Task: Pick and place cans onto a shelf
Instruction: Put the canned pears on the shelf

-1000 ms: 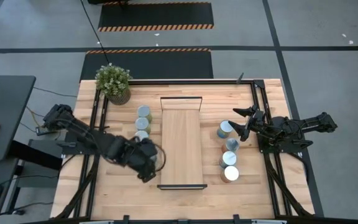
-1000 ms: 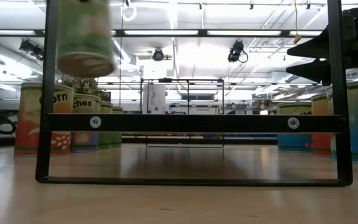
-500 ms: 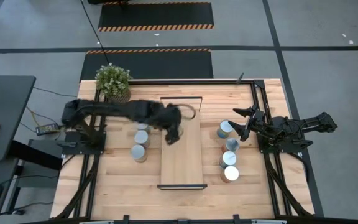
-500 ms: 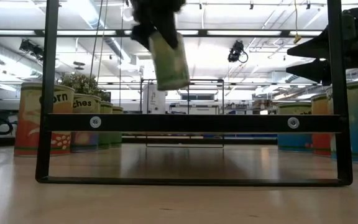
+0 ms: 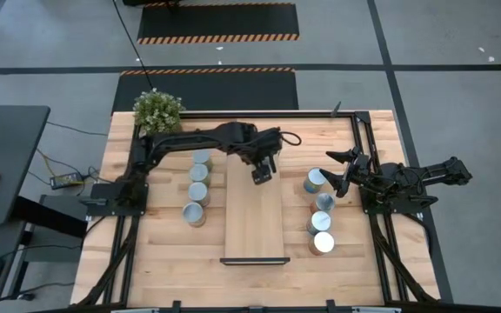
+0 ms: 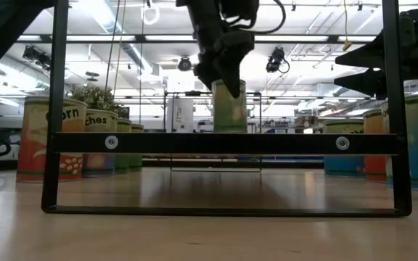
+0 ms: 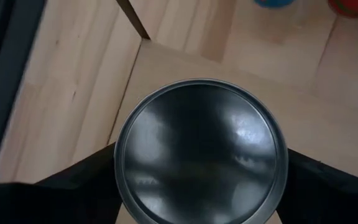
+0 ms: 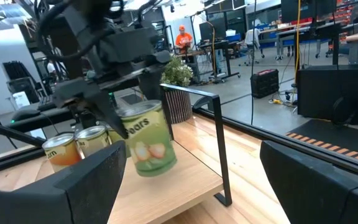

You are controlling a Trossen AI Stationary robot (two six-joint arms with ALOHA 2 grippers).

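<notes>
Green-labelled can, shiny silver top, in left end effector.

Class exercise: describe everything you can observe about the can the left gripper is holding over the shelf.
The can is a small cylindrical tin with a green label showing pears and part of a word, and a shiny silver round top. The left gripper is shut on it from above, a dark finger on either side. It sits over the far end of the light-wood shelf, slightly tilted in the right wrist view. Whether its base touches the board cannot be told.
</notes>
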